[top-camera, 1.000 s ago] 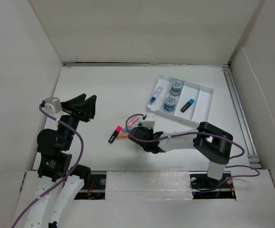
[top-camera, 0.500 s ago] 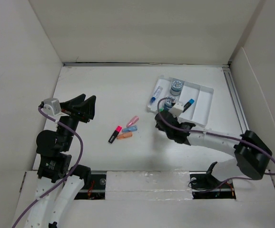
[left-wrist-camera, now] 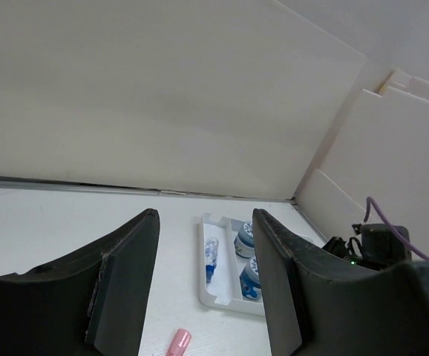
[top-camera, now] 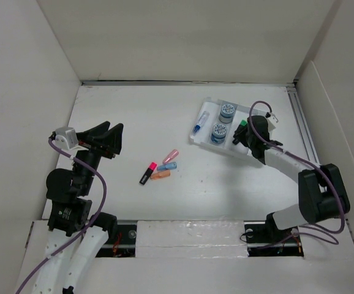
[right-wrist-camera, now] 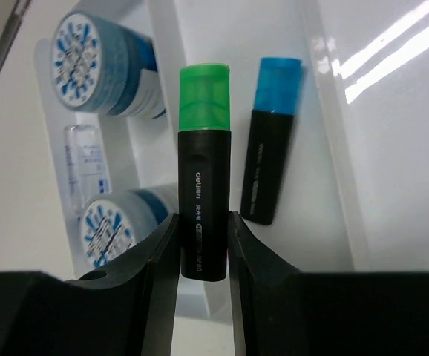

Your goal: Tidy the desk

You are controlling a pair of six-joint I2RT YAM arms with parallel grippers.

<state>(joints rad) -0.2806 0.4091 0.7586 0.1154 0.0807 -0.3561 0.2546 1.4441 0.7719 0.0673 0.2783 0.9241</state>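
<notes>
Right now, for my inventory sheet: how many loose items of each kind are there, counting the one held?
Highlighters: 3 (pink-capped highlighter, green-capped highlighter in the right claw, blue-capped highlighter)
Small sticks: 3 (pink stick, blue stick, orange stick)
Blue-patterned rolls: 2
Clear tube: 1
Total: 9

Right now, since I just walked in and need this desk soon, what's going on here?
The right gripper holds a green highlighter pinched between its fingers over the white tray, near the blue highlighter lying in it. The left gripper hangs open and empty above the left side of the desk. A pink highlighter and three small coloured pieces lie loose on the desk.
</notes>
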